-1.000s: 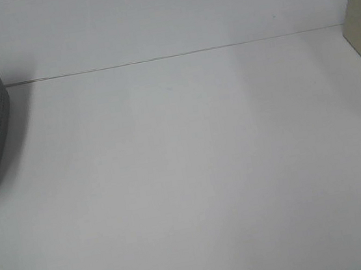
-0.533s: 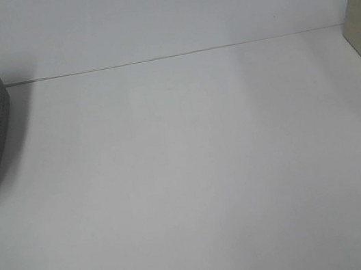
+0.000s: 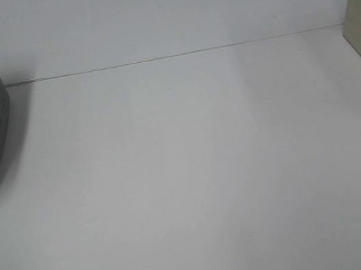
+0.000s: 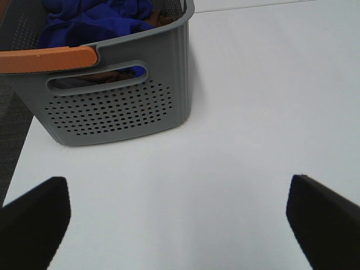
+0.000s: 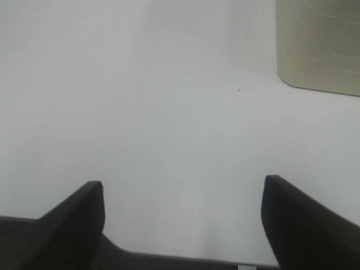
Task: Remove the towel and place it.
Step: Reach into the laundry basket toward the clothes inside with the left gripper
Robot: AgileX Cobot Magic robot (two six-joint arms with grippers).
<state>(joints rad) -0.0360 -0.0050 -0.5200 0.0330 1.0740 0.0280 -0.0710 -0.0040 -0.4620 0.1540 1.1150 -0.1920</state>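
**Opening stage of the towel removal.** The deep royal-blue soft cloth towel (image 4: 95,19) lies bunched inside the grey perforated plastic basket (image 4: 118,107), which stands at the left edge of the white table (image 3: 194,174). In the high view only a sliver of blue shows over the basket's rim.

**Progress.** Nothing is done yet. The reach, grasp, lift-out and lay-down on the open table all remain.

**Grippers.** My left gripper (image 4: 177,225) hangs near the basket's perforated wall without touching it, jaws spread wide and empty. My right gripper (image 5: 185,219) hangs over bare table near the pale beige box (image 5: 318,45) at the right edge, jaws likewise apart and holding nothing.

**Orientation.** The towel is crumpled into folds, so no long axis or heading can be read. It seems heaped toward the basket's far end, beyond the orange handle strip (image 4: 48,59), though the rim hides much of it. I cannot find its white tag.
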